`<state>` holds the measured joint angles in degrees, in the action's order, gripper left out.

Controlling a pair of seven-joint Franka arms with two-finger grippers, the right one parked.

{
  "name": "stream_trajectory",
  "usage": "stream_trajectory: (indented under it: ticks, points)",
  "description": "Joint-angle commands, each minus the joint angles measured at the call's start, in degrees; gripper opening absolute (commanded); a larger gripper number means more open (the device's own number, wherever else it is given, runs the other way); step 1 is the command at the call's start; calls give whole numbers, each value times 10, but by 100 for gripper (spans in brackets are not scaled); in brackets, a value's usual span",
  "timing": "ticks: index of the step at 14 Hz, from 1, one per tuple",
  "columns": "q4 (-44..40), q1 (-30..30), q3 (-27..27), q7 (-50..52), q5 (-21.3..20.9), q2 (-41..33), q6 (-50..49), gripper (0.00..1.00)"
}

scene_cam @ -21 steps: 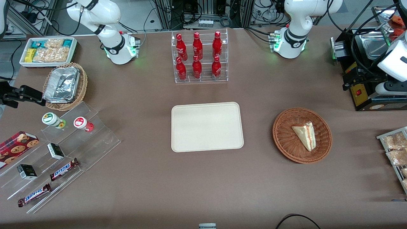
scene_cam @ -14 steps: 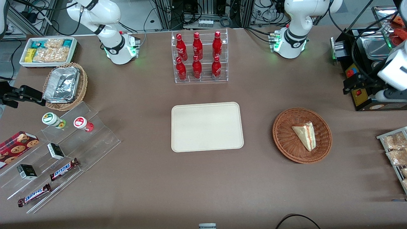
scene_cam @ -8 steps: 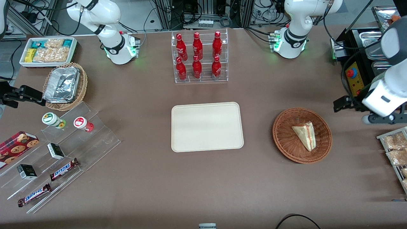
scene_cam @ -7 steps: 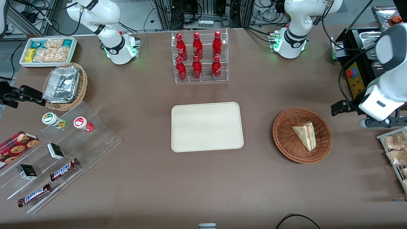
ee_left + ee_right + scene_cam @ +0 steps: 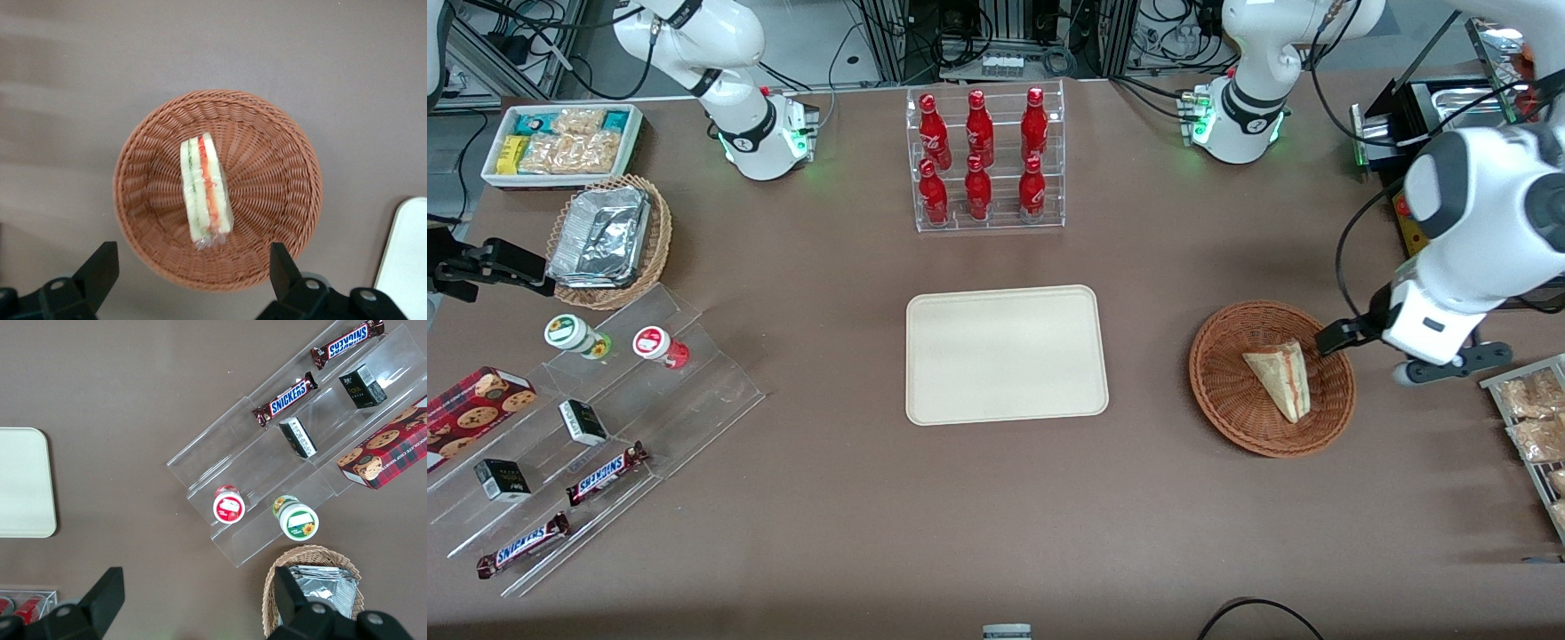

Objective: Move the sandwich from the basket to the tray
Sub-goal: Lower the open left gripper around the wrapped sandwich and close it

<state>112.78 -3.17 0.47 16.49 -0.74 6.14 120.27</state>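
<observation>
Sandwich [image 5: 1280, 379]: lies in the basket [image 5: 1227, 391], a bit toward the working arm's end of its middle, cut edge up, red and green filling showing; wrapper looks intact, though the clear film is hard to make out.
Basket: on the table at about 3 o'clock from the tray [image 5: 1005, 307] in the front view, well apart from it.
Tray: bare, nothing on it.
Gripper [image 5: 1336, 336]: released, fingers spread wide in the wrist view; hangs above the basket rim at roughly 2 o'clock of the basket in the front view, not touching sandwich or wicker. Height above the rim hard to judge, probably well above.
Wrist view: sandwich [image 5: 205, 190] centred in the basket [image 5: 280, 200], long axis running about 12 to 6 o'clock, between the two fingers [image 5: 100, 270] but farther out than their tips.
Done: nothing yet; approach only.
Left: centre over the sandwich, come down, close across the bread faces, lift, carry to the tray, set down, let go.
Risk: soft wedge in slippery film, could squash or slip; fingers may catch the wicker.
</observation>
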Motion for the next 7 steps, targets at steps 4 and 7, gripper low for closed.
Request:
stream_trajectory:
  ticks: [4, 7]
  points:
    - [82, -12, 1, 63, -6, 26, 144, 100]
    - [103, -12, 1, 67, -6, 38, 167, 100]
